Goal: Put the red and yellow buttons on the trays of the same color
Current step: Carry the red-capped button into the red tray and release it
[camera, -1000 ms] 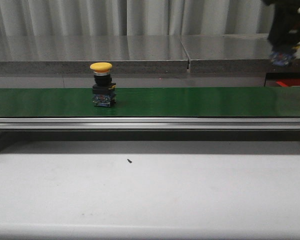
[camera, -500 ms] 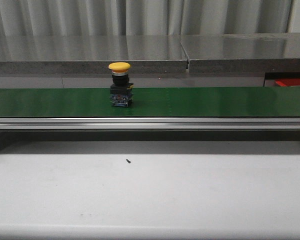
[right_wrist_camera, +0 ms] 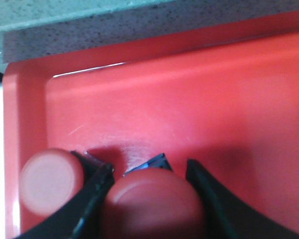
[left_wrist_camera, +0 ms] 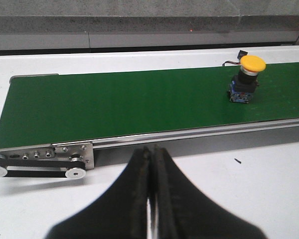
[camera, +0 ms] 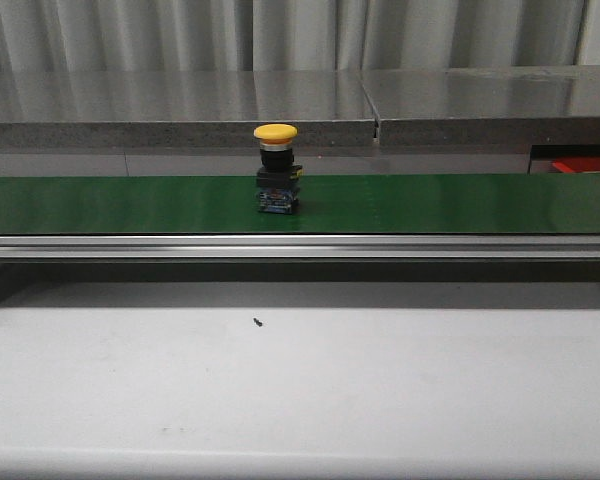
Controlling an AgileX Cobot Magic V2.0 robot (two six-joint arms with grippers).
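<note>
A yellow button stands upright on the green belt, just left of the middle; it shows again as the yellow button in the left wrist view. My left gripper is shut and empty, over the white table short of the belt. My right gripper is shut on a red button, low over the red tray. A second red button stands in that tray beside one finger. The red tray peeks in at the far right. No yellow tray is in view.
The belt's aluminium rail runs along its front edge, with the roller end at one side. A grey stone ledge and curtains stand behind the belt. A small black speck lies on the white table.
The yellow button has ridden the belt to the right. The right arm, seen at the upper right earlier, has left the front view.
</note>
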